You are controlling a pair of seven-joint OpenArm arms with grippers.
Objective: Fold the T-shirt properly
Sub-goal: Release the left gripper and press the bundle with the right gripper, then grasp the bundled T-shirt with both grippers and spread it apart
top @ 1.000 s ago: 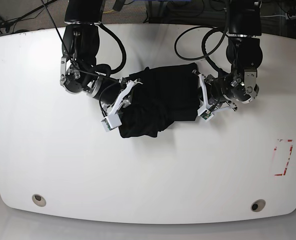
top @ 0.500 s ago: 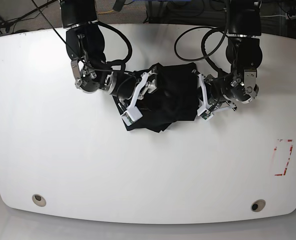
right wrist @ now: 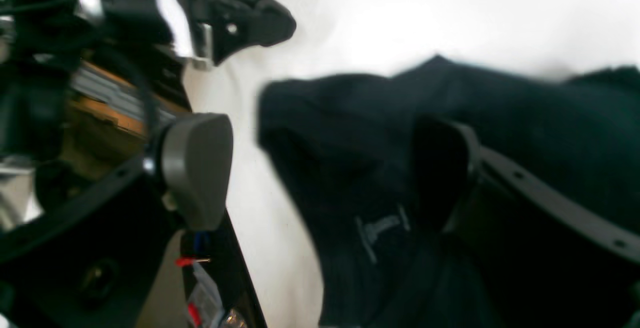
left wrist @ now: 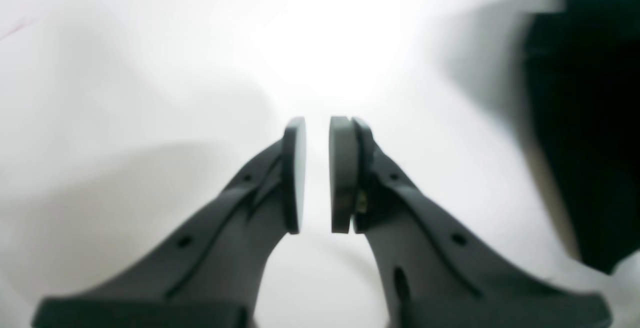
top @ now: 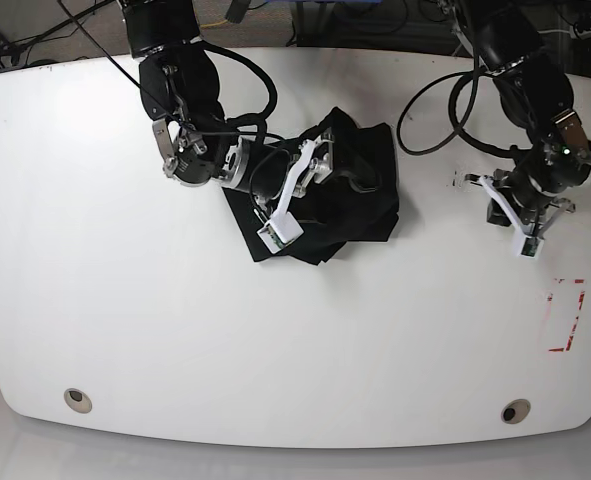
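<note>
My soft black cotton T-shirt (top: 325,195) lies bunched in a thick, lumpy pile on the smooth white surface (top: 125,320), a little above the middle in the base view. It is wrinkled and has no neat edges yet, so I think the fold is only partly done.

My right hand (top: 310,190) is right on top of the pile. Its two flat grey fingers (right wrist: 197,168) are spread wide, one beside the cloth and one over it, and they pinch nothing.

My left hand (top: 510,215) is off the shirt, well above bare white surface. From it the shirt lies at about 9 o'clock, well apart. Its fingers (left wrist: 295,173) are nearly together, with a thin gap and nothing between them.

The pile's long side runs from about 1 o'clock down to 7 o'clock. My right hand is much nearer, so I think it should do the next pull or press.
</note>
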